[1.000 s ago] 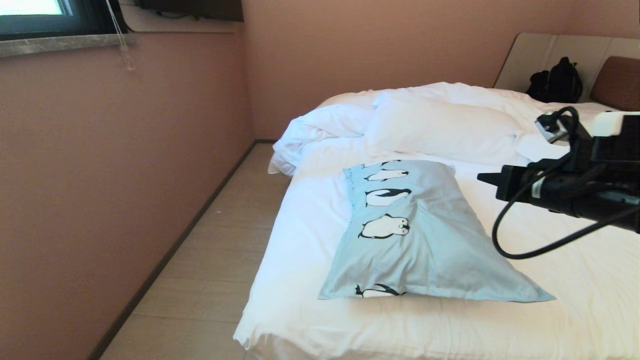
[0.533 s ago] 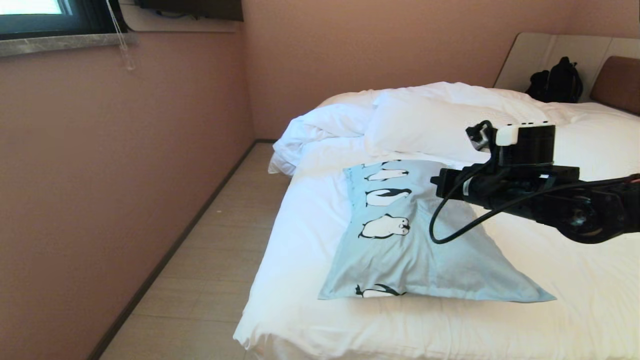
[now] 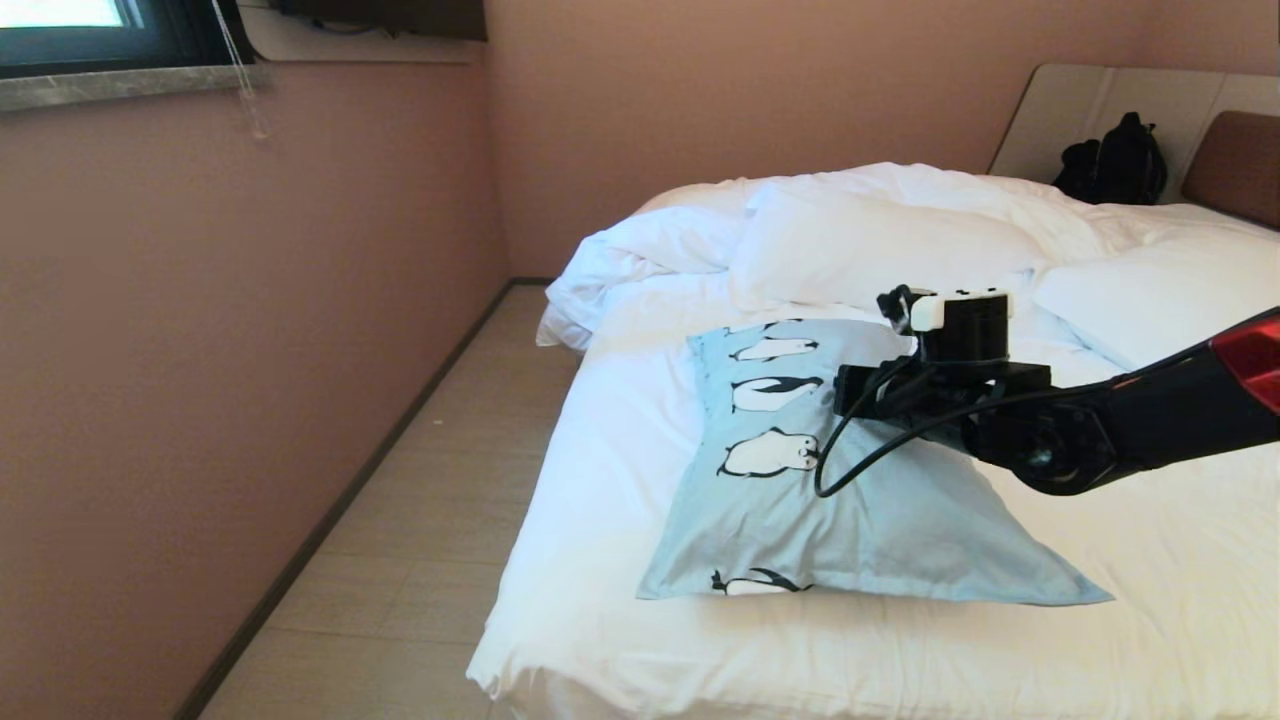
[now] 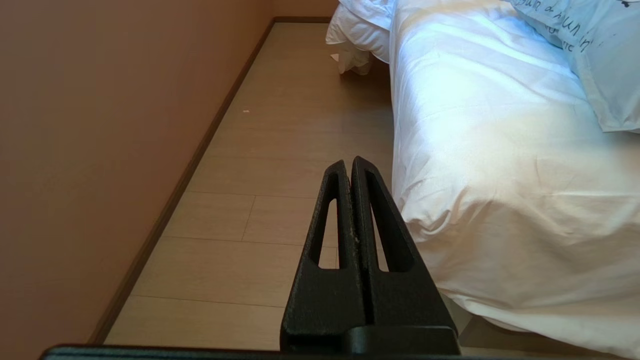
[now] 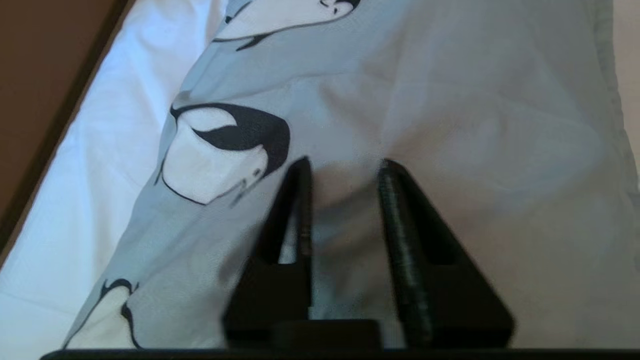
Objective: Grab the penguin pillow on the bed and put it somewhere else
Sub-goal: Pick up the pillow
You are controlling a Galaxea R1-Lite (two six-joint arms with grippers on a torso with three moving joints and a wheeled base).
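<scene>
The penguin pillow (image 3: 800,500), light blue with black-and-white penguins, lies flat on the bed (image 3: 620,480) near its foot corner. My right gripper (image 3: 848,392) reaches in from the right and hangs over the pillow's far half. In the right wrist view it (image 5: 342,167) is open, its fingers pointing down at the plain blue cloth (image 5: 475,100) beside a printed penguin, with nothing gripped; whether the tips touch the cloth I cannot tell. My left gripper (image 4: 348,162) is shut and empty, held low over the floor beside the bed (image 4: 500,175), with the pillow's corner (image 4: 600,60) far off.
White pillows (image 3: 880,250) (image 3: 1150,300) and a rumpled duvet (image 3: 650,255) lie beyond the penguin pillow. A black backpack (image 3: 1115,160) leans by the brown headboard (image 3: 1235,160). A wall (image 3: 250,350) and a strip of wooden floor (image 3: 420,500) run along the bed's left side.
My right arm has swung in from the right edge of the head view, leftward and lower, until the gripper hangs over the penguin pillow. The pillow has not moved.
</scene>
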